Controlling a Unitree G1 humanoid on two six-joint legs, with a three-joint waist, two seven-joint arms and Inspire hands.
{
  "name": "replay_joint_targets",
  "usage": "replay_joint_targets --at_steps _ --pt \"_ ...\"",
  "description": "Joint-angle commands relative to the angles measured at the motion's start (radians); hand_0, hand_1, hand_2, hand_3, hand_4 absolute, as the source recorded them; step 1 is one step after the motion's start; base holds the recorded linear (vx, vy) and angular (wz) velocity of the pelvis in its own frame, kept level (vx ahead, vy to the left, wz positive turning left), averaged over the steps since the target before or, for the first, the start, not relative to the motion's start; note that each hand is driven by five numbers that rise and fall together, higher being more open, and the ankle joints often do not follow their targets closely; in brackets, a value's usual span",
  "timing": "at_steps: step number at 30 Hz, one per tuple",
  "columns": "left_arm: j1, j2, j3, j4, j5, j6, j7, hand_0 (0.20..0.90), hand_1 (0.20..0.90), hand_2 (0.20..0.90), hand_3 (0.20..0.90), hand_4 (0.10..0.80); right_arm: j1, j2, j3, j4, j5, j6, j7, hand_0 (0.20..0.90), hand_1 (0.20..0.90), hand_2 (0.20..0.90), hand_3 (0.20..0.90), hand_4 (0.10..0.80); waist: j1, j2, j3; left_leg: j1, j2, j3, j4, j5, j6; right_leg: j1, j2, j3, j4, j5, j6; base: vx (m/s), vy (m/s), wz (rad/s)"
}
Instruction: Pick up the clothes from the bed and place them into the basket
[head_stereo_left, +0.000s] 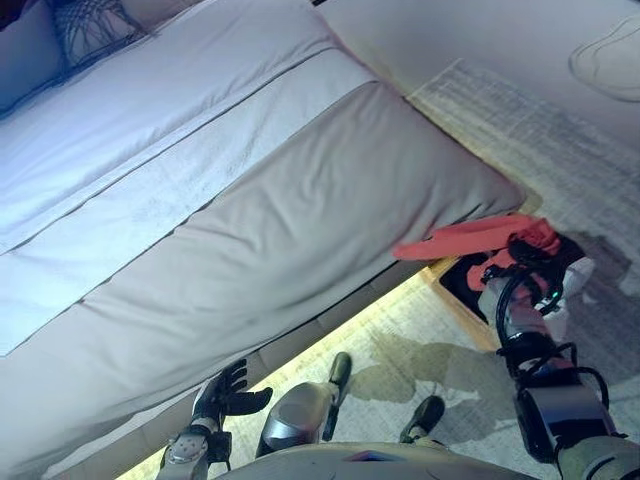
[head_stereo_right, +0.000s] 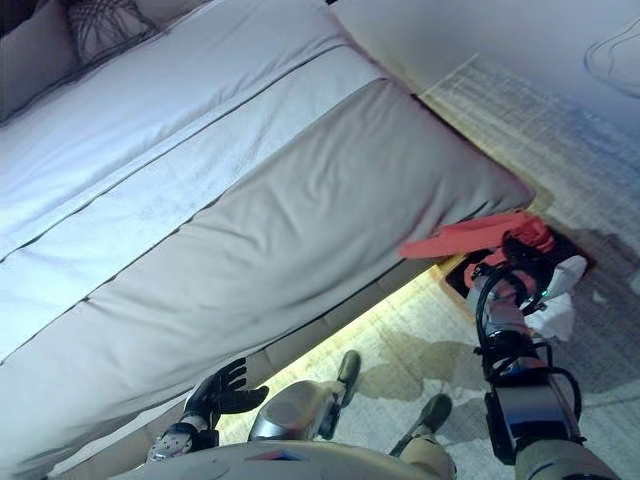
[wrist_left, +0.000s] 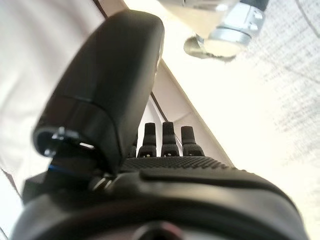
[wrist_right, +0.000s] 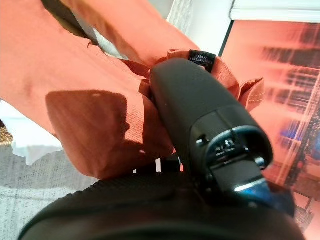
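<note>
A red-orange garment (head_stereo_left: 470, 238) hangs from my right hand (head_stereo_left: 528, 262) beyond the foot corner of the bed (head_stereo_left: 300, 220). Its free end reaches back toward the grey cover's edge. In the right wrist view my thumb (wrist_right: 200, 100) and curled fingers pinch the orange cloth (wrist_right: 90, 100). Below the hand is a dark basket (head_stereo_left: 462, 278) on the floor, with white cloth (head_stereo_right: 555, 310) beside it. My left hand (head_stereo_left: 225, 392) hangs low beside the bed's side, fingers (wrist_left: 167, 135) straight and holding nothing.
The bed has a grey cover over white sheets, with a patterned pillow (head_stereo_left: 90, 25) at its head. A pale rug (head_stereo_left: 520, 130) lies past the bed's foot. A white object (head_stereo_left: 610, 60) lies on the floor at the far right.
</note>
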Motion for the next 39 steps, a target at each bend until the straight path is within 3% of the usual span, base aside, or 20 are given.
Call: replay_joint_targets --at_steps 1,9,24,30,39 --pt "-0.034 0.058 -0.060 -0.029 -0.064 -0.076 0.001 0.900 0.900 0.900 0.900 0.800 -0.149 -0.172 0.023 -0.036 -0.014 -0.035 -0.048 0.300 0.300 0.300 0.200 0.100 0.012 -0.003 0.011 -0.098 -0.042 -0.089 -0.023 0.053 -0.034 0.040 -0.031 -0.031 0.131 -0.093 0.016 -0.043 0.044 0.02" --pt "-0.001 0.041 -0.092 -0.054 -0.095 -0.102 -0.013 0.900 0.900 0.900 0.900 0.800 -0.240 -0.293 0.022 0.085 -0.016 -0.038 -0.007 0.300 0.300 0.300 0.200 0.100 0.004 0.097 0.038 -0.102 -0.063 -0.090 -0.043 0.069 -0.036 -0.004 -0.059 -0.037 0.171 -0.116 0.011 -0.042 0.087 0.05" --pt "0.026 0.049 -0.124 -0.155 -0.192 -0.121 -0.073 0.900 0.900 0.900 0.900 0.800 -0.480 -0.459 0.096 0.254 -0.038 0.016 0.093 0.300 0.300 0.300 0.200 0.100 -0.035 0.218 0.105 -0.142 -0.076 -0.034 -0.065 0.081 -0.028 -0.142 -0.102 0.019 0.218 -0.114 0.025 -0.047 0.051 -0.04" --pt "0.035 0.060 -0.126 -0.191 -0.220 -0.130 -0.074 0.900 0.900 0.900 0.900 0.800 -0.537 -0.482 0.121 0.285 -0.032 0.019 0.106 0.300 0.300 0.300 0.200 0.100 -0.049 0.250 0.141 -0.165 -0.075 -0.025 -0.064 0.093 -0.022 -0.209 -0.108 0.046 0.265 -0.119 0.023 -0.052 -0.014 -0.06" --pt "0.023 0.086 -0.120 -0.210 -0.242 -0.120 -0.093 0.900 0.900 0.900 0.900 0.800 -0.553 -0.491 0.121 0.288 -0.028 0.023 0.098 0.300 0.300 0.300 0.200 0.100 -0.049 0.265 0.159 -0.177 -0.070 -0.023 -0.064 0.097 -0.016 -0.266 -0.124 0.049 0.322 -0.131 0.030 -0.016 -0.019 0.00"
